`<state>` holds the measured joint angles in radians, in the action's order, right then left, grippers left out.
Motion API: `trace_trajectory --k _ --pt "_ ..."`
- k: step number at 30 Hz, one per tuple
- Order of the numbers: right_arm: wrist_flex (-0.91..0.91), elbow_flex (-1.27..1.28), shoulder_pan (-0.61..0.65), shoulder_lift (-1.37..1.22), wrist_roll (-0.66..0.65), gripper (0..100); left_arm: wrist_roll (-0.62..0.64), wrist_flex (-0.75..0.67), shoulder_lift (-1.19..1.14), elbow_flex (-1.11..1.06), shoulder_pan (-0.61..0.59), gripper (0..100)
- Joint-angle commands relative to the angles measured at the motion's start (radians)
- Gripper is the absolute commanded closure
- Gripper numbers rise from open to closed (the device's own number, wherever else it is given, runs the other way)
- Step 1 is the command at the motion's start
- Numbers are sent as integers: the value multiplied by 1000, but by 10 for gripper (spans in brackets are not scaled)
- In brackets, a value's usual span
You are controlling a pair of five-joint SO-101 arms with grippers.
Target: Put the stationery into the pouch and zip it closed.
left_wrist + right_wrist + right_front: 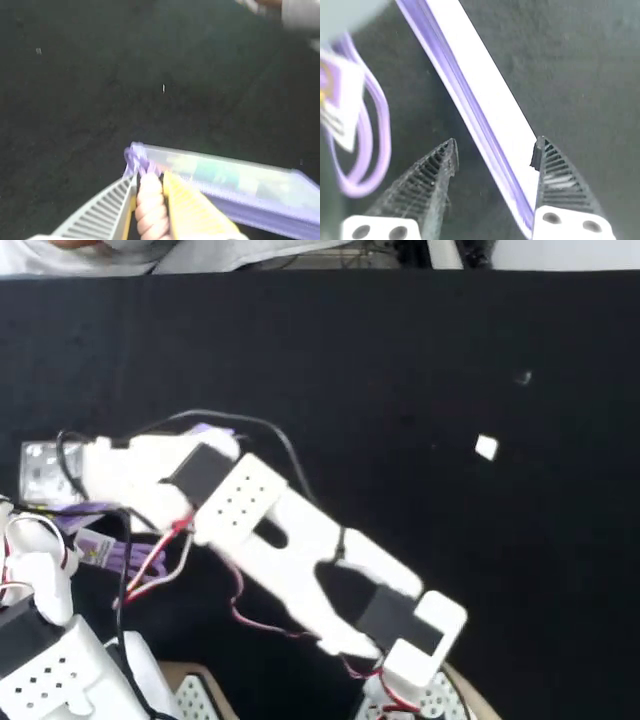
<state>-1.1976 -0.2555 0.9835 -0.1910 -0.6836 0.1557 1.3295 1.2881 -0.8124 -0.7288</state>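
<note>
The purple-trimmed pouch [235,182] lay at the left side of the table [420,360]. The left gripper [149,182] was clenched on one corner of it; the right gripper [492,162] stood released, fingers [427,185] straddling its long edge. A small white block [486,447] lay well apart, to the right.

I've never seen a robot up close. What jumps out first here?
A long white arm stretches over the black table to a purple-edged pouch at the left, the right end effector open astride its edge. The left end effector pinches a pouch corner; a small white piece lies alone far right.
</note>
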Motion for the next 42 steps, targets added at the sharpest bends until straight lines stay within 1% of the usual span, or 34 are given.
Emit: trace_trajectory --k 1,6,11,15,18,21,26,31,33,36,37,40,42 --pt "58 -8 20 -25 11 755 9 34 14 24 13 970" --pt "49 -61 34 -48 57 755 8 31 14 15 4 970" --pt "-15 -76 35 -47 60 755 14 35 14 19 10 970" --pt "-32 -71 34 -50 55 755 15 37 14 15 4 970" --pt "3 -44 31 -64 51 755 17 37 14 24 4 970" --pt "40 -25 28 -96 52 755 46 34 14 24 7 970" --pt "72 -30 17 -114 51 755 44 31 14 18 4 970" --pt "92 -30 12 -120 17 761 44 31 14 13 4 970" --pt "95 -30 12 -120 15 826 44 34 14 13 4 970" --pt "124 -24 11 -124 25 977 44 37 14 15 4 968" --pt "133 -21 11 -130 25 990 46 37 14 16 4 968" --pt "138 -35 -5 -170 25 972 48 37 14 19 4 967" --pt "133 -64 -14 -197 25 990 46 37 14 15 4 967"
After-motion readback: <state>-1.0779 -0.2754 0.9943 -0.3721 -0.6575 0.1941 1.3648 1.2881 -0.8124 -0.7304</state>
